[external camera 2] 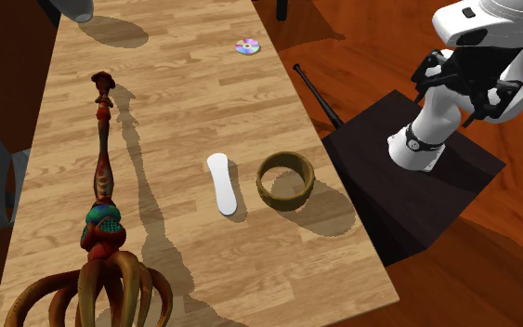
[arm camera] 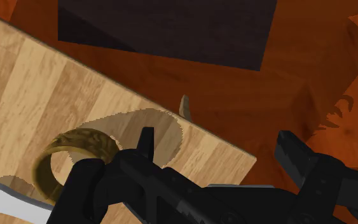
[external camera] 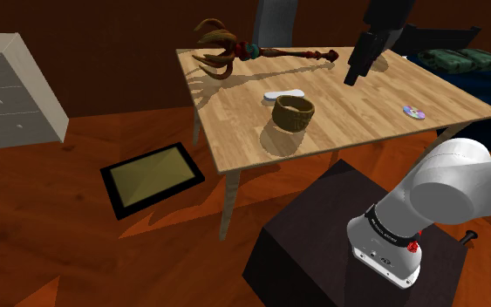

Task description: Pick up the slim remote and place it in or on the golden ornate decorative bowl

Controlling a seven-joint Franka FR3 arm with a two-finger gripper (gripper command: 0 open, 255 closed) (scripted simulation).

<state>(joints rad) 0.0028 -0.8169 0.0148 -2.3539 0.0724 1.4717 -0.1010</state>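
Bare wood runs across the table (external camera: 365, 113) from the ring-shaped bowl (external camera: 293, 113) to the small disc (external camera: 413, 111) at the shoulder view's right. The white remote (external camera: 284, 94) lies just beside the bowl's far side, a narrow gap between them; a clawed staff (external camera: 261, 54) lines the table's far edge beyond.

The tabletop (external camera: 365, 113) is overlooked from beside the stand (external camera: 322, 235) and, closer, from its left end; the bowl (external camera: 294, 119) is shared throughout.
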